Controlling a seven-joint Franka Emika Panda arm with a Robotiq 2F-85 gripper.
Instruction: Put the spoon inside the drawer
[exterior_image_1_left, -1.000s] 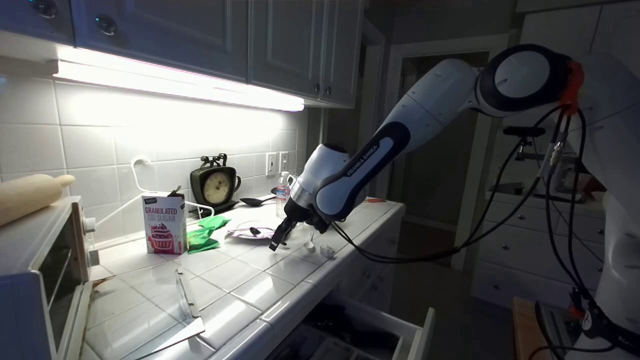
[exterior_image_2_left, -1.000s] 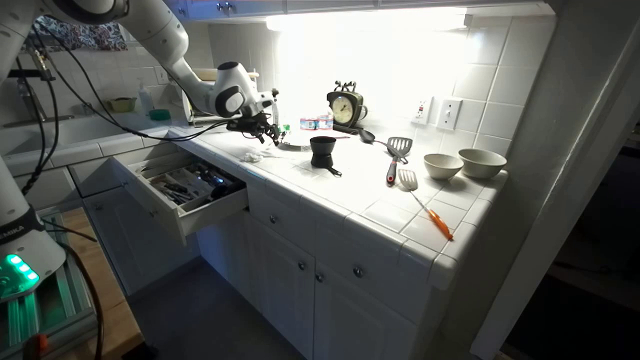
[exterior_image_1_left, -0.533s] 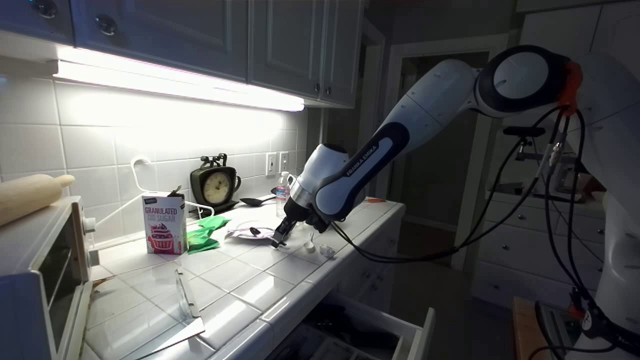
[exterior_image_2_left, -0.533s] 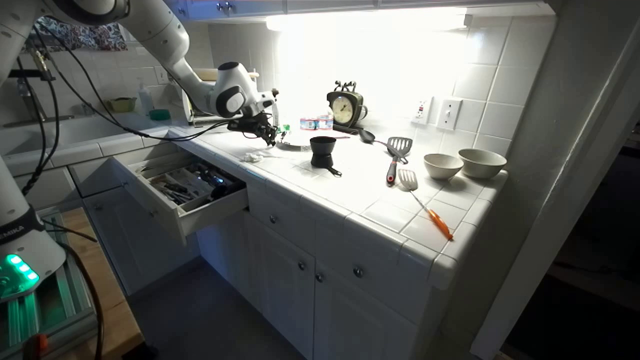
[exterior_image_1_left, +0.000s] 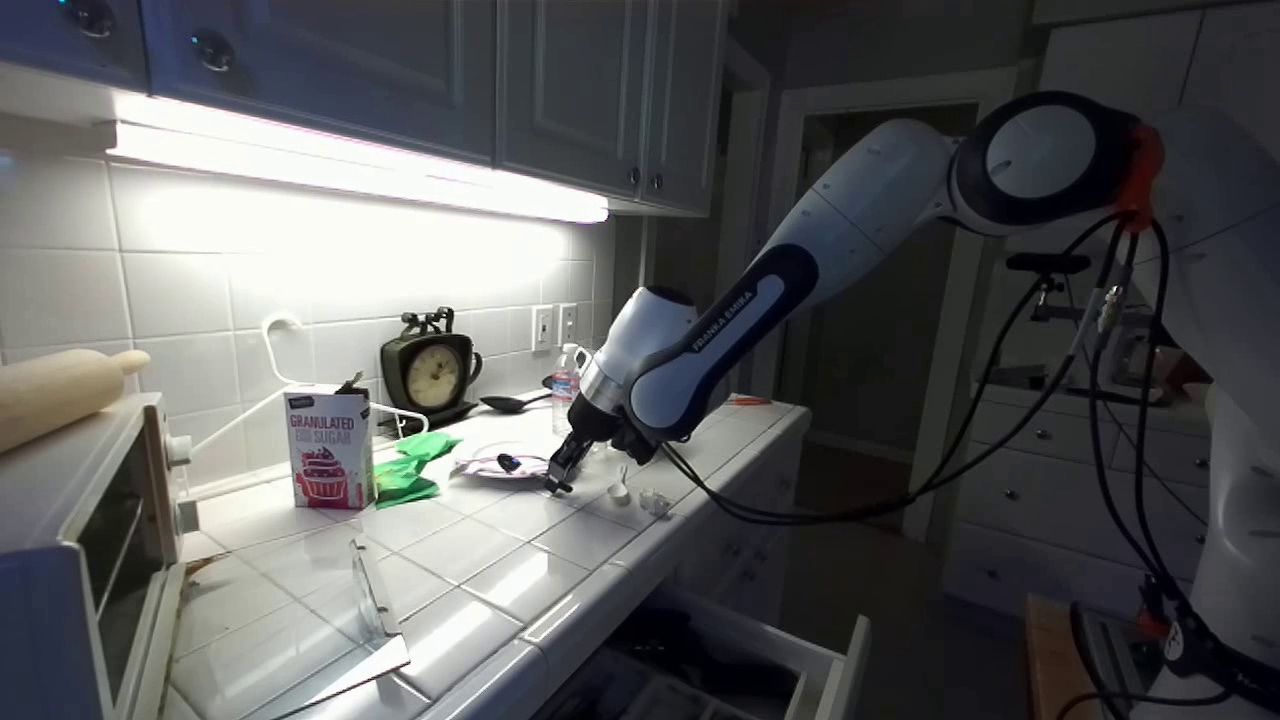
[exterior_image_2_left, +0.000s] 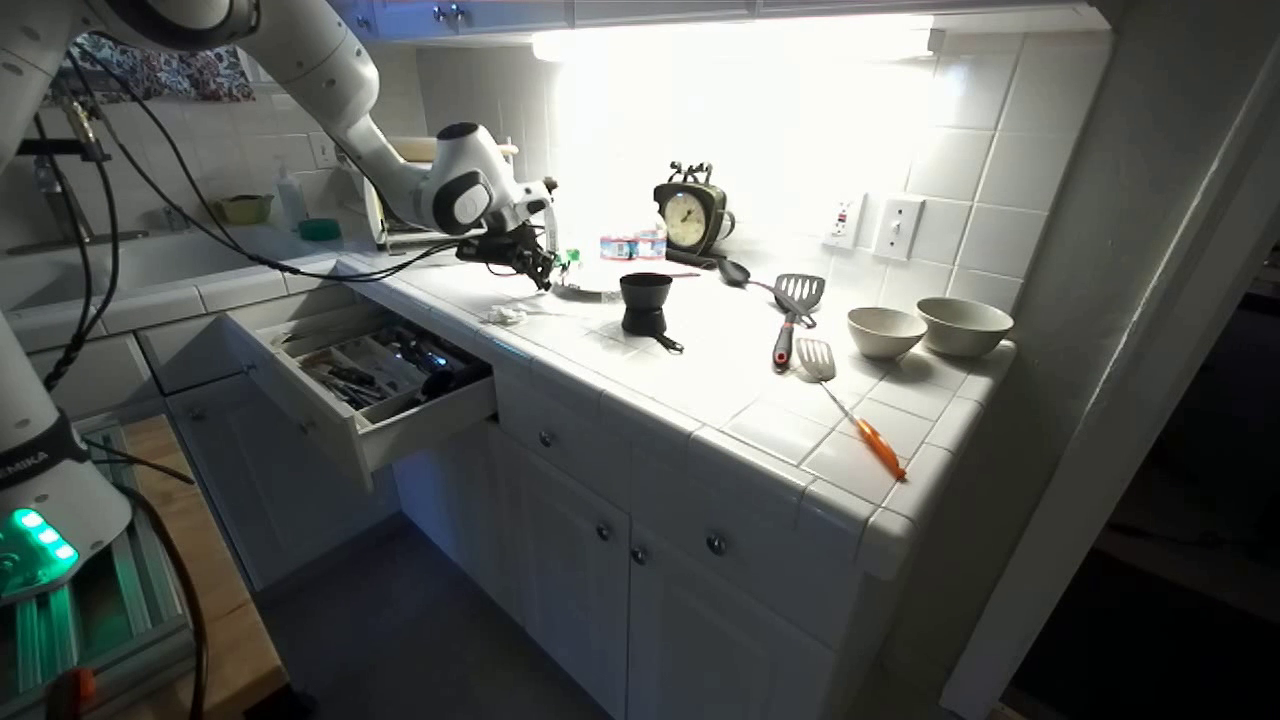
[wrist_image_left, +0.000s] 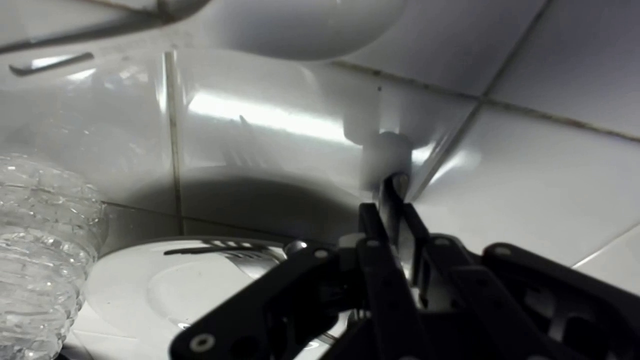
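One gripper (wrist_image_left: 391, 209) pinches the spoon (wrist_image_left: 394, 194) low over the tiles (wrist_image_left: 540, 195), right of middle in the wrist view, likely to carry it, and the drawer (exterior_image_2_left: 428, 428) sits open, left in an exterior view, probably to let it in.

Arm (exterior_image_1_left: 790, 280) aslant — wrist (exterior_image_1_left: 645, 330) low, tilted — jaws nearly together

rolling pin (exterior_image_1_left: 62, 397) on oven (exterior_image_1_left: 118, 560) | sugar box (exterior_image_1_left: 331, 450) upright, green bag (exterior_image_1_left: 408, 475) beside it | clock (exterior_image_1_left: 432, 375) near wall (exterior_image_1_left: 170, 295) | bottle (exterior_image_1_left: 566, 390) upright near plate (wrist_image_left: 175, 300) | black cup (exterior_image_2_left: 645, 295) on counter (exterior_image_2_left: 770, 430) | two bowls (exterior_image_2_left: 886, 345) side by side | orange-handled turner (exterior_image_2_left: 879, 447) flat near counter edge
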